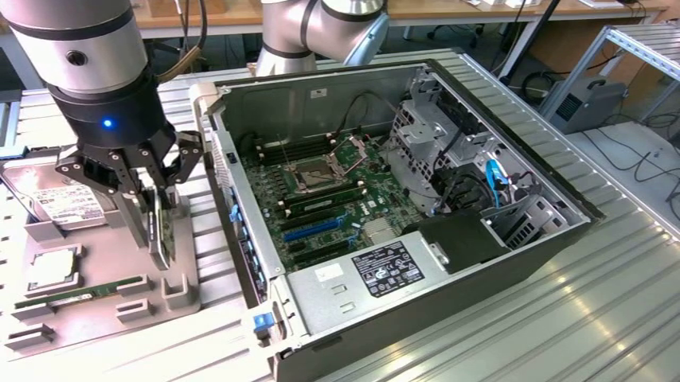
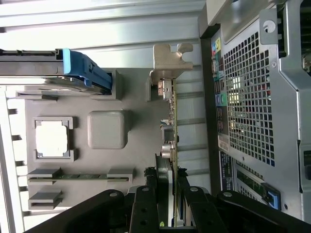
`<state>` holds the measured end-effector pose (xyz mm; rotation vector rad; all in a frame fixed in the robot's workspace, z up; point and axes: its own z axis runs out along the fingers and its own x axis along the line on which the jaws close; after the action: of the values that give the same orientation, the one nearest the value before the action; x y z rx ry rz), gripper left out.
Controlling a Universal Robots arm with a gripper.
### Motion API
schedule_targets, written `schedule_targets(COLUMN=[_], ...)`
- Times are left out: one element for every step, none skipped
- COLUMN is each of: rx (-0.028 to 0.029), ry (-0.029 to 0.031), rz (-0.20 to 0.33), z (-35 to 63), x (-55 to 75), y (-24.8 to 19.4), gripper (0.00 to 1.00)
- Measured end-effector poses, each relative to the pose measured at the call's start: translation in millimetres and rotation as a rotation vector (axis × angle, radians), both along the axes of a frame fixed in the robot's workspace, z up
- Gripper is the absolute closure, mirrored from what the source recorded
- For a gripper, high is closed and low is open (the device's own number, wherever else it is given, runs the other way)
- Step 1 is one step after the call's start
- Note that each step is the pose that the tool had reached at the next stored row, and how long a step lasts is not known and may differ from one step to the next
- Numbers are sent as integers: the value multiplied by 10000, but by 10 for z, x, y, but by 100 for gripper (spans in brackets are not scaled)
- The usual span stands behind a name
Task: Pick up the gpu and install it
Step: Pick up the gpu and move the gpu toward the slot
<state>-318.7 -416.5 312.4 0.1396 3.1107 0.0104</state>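
The gpu point(image 1: 162, 239) hangs on edge above the grey holder tray point(image 1: 101, 318), at the exterior view's left of the open computer case point(image 1: 531, 239). My gripper point(image 1: 149, 231) reaches down from above, one finger on each face of the card. In the wrist view the gpu point(image 2: 171, 121) runs edge-on away from the gripper point(image 2: 170, 177), ending in its silvery bracket point(image 2: 170, 60). The fingers point(image 2: 156, 177) press close against the card's sides. The card is up out of the holder.
The tray holds a hard drive point(image 1: 59, 199), a square processor point(image 1: 53, 270) and a green memory stick point(image 1: 85, 293). Inside the case lies the motherboard with blue expansion slots point(image 1: 314, 227). The case's perforated rear wall point(image 2: 248, 97) is close beside the gpu.
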Motion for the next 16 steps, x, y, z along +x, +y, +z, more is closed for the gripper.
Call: schedule_targets(rx=[0, 0, 0, 0, 0, 0, -1, 0, -1, 0, 0, 0, 0, 0, 0, 0], ry=[0, 1, 1, 1, 0, 1, 1, 1, 1, 0, 1, 0, 1, 1, 0, 0], rz=[0, 0, 0, 0, 0, 0, 0, 0, 0, 0, 0, 0, 0, 0, 0, 0], z=[4, 8, 11, 15, 19, 23, 27, 31, 35, 38, 42, 47, 51, 54, 59, 65], x=[0, 0, 0, 0, 0, 0, 0, 0, 0, 0, 0, 0, 0, 0, 0, 0], y=[0, 0, 0, 0, 0, 0, 0, 0, 0, 0, 0, 0, 0, 0, 0, 0], gripper=[73, 73, 73, 73, 73, 73, 73, 73, 73, 73, 73, 73, 73, 73, 73, 73])
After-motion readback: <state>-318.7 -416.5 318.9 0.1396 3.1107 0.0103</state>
